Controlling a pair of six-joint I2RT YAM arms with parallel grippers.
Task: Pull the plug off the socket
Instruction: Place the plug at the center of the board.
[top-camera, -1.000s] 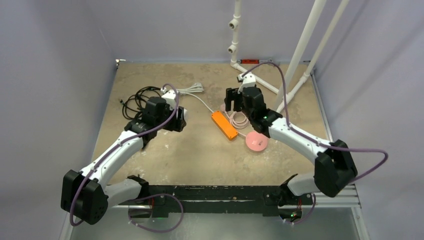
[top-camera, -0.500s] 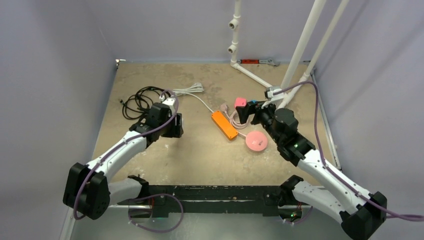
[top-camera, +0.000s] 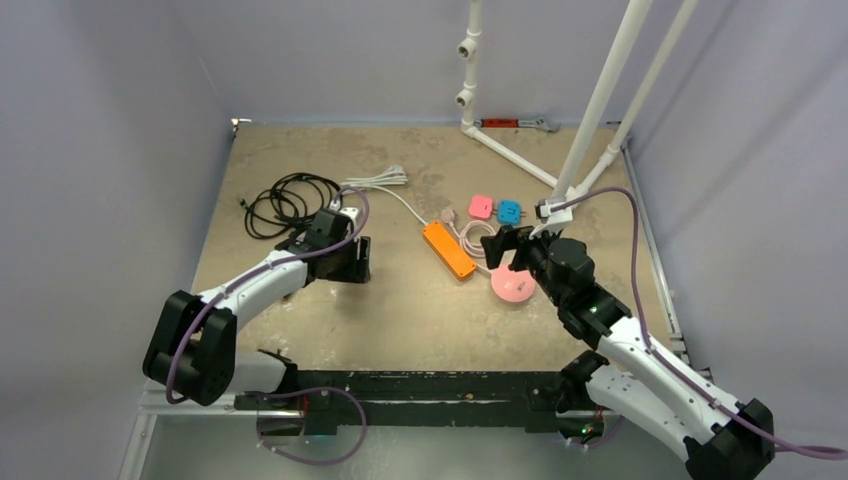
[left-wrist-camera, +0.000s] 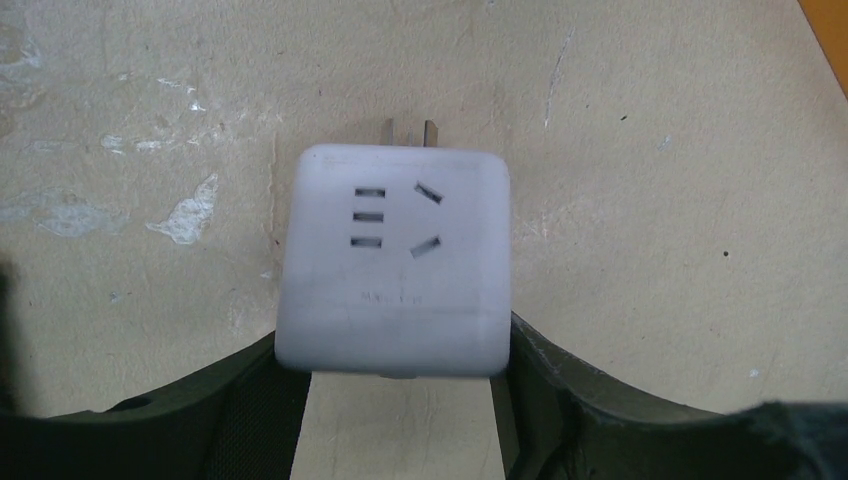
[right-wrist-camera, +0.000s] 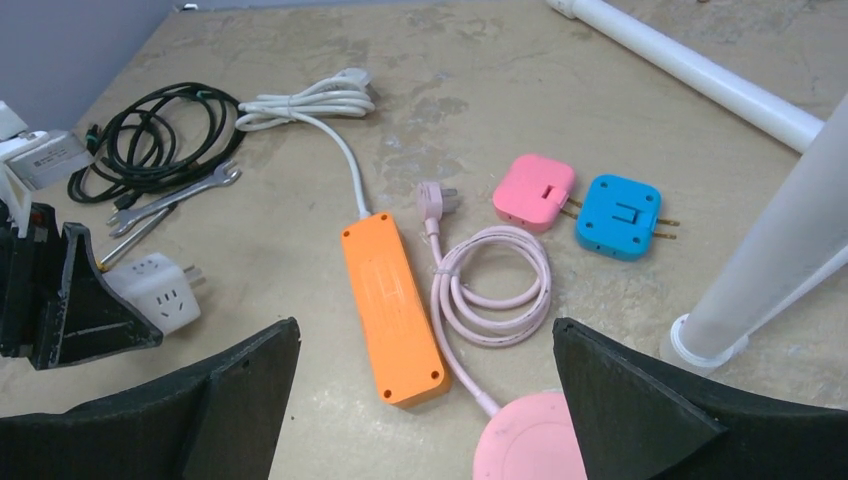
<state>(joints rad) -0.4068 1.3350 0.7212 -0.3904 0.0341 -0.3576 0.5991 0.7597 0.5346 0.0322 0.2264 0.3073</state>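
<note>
The socket (top-camera: 447, 250) is a long orange power strip lying flat mid-table with nothing plugged into it; in the right wrist view the socket (right-wrist-camera: 392, 305) shows two screw holes at its near end. The plug (left-wrist-camera: 395, 260), a small white cube adapter with two metal prongs pointing away, sits between the fingers of my left gripper (left-wrist-camera: 400, 345), which is opening around it. That gripper (top-camera: 352, 262) is low over the table, left of the strip and apart from it. My right gripper (top-camera: 503, 246) stands wide open and holds nothing, just right of the strip, above a pink disc.
A pink round disc (top-camera: 513, 285) with a coiled pink cable (right-wrist-camera: 495, 285) lies right of the strip. Pink (right-wrist-camera: 535, 192) and blue (right-wrist-camera: 620, 215) adapters lie behind. A black cable coil (top-camera: 285, 200), a wrench (right-wrist-camera: 175, 195) and white pipes (top-camera: 600, 100) are also there.
My right arm has drawn back from behind the strip toward the near right, its jaws spreading wider, uncovering the pink and blue adapters. The left gripper has carried the white cube slightly nearer.
</note>
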